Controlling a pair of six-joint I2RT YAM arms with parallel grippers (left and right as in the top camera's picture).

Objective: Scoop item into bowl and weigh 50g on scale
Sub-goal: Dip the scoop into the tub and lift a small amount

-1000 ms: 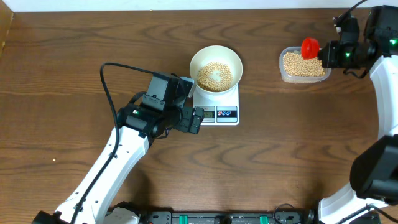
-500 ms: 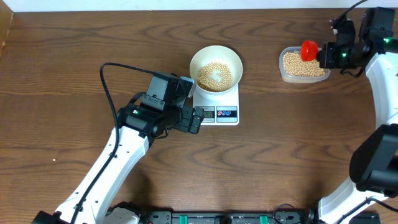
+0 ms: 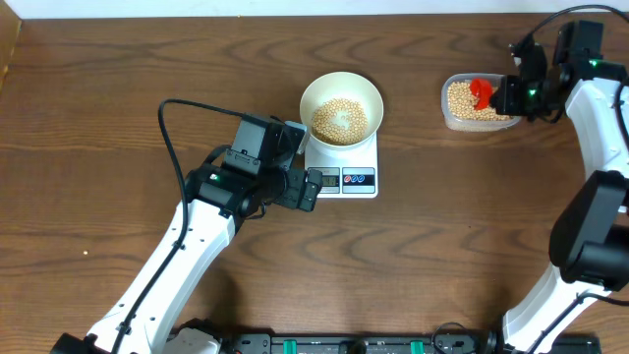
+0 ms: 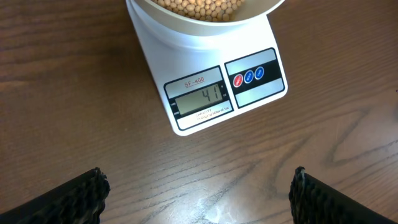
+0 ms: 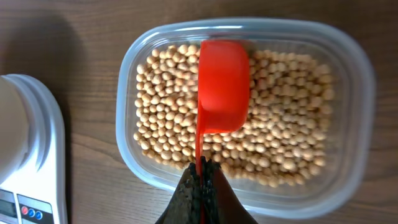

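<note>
The white bowl (image 3: 340, 98) holds tan beans (image 3: 339, 120) and stands on the white scale (image 3: 354, 165). In the left wrist view the scale (image 4: 211, 81) shows 41 on its display (image 4: 200, 98). My left gripper (image 4: 198, 193) is open and empty over the wood just in front of the scale. My right gripper (image 5: 200, 177) is shut on the handle of a red scoop (image 5: 222, 84), which is turned on its side over the beans (image 5: 280, 124) in the clear plastic tub (image 5: 354, 93). The scoop (image 3: 481, 90) also shows in the overhead view.
The clear tub (image 3: 479, 102) sits at the far right of the wooden table, apart from the scale. My left arm (image 3: 197, 236) runs across the table's left front. My right arm (image 3: 600, 128) runs along the right edge.
My right gripper has swung left and lowered the red scoop from the tub's far right edge down into the tub, tilting it. The left arm, bowl and scale have not moved.
</note>
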